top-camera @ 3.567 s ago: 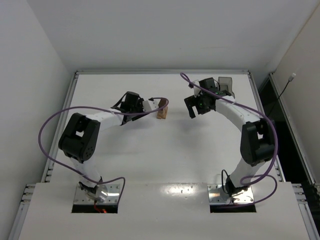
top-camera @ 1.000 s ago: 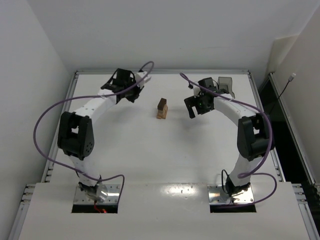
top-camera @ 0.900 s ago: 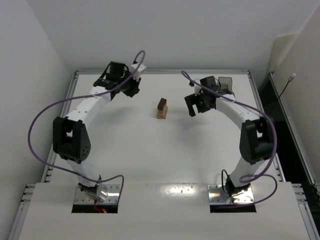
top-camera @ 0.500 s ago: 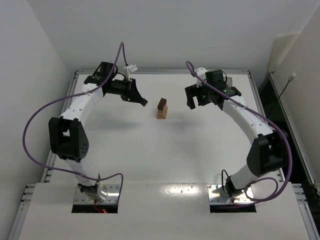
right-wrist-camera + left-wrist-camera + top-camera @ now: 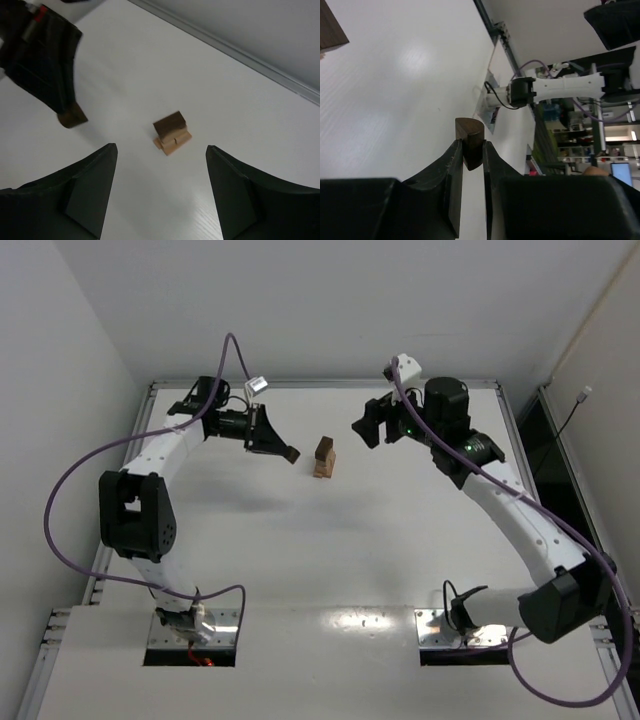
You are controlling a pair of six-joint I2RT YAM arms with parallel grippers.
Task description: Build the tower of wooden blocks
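The tower [image 5: 324, 457] stands on the desk [image 5: 330, 540], a dark piece topping tan ones. The left pincer [image 5: 284, 450] is clamped on a dark block [image 5: 469, 142] nearby, not yet placed. The right pincer [image 5: 159, 155] gapes empty.

White table [image 5: 330, 550] lay beneath the right gripper; plain white wall [image 5: 330, 310] rose beyond it, a metal rail [image 5: 320, 384] along the wall's foot.
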